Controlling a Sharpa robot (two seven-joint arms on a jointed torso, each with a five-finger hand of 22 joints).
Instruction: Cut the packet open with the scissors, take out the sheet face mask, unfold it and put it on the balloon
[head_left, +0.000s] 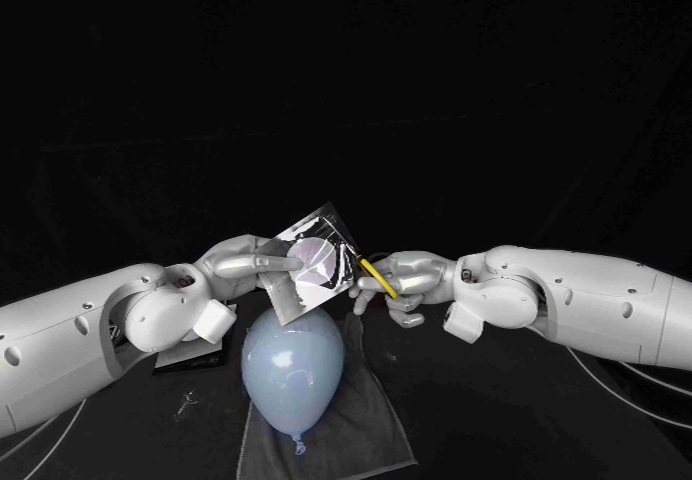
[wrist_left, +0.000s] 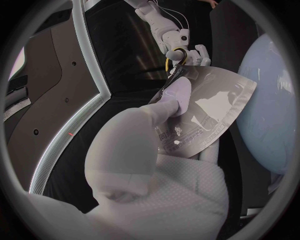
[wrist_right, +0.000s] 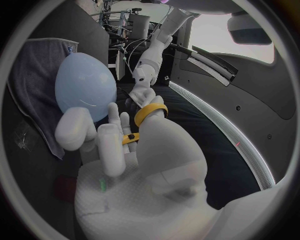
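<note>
The shiny silver foil packet (head_left: 323, 248) is being held up mid-scene, just above the pale blue balloon (head_left: 293, 365), pinched in the closed fingers of the left hand (head_left: 253, 264). Yellow-handled scissors (head_left: 378, 277) are being gripped at its right edge by the right hand (head_left: 411, 282), fingers curled round the handle. The balloon is being cradled on a grey cloth (head_left: 368, 420).

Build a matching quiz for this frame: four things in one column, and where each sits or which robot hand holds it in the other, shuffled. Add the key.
Things:
1. shiny silver foil packet
2. pale blue balloon
3. yellow-handled scissors
4. dark grey cloth

Places:
A. held in the right robot hand
B. spread on the black table
C. held up by the left robot hand
D. lying on the cloth

Pairs: 1-C, 2-D, 3-A, 4-B
</note>
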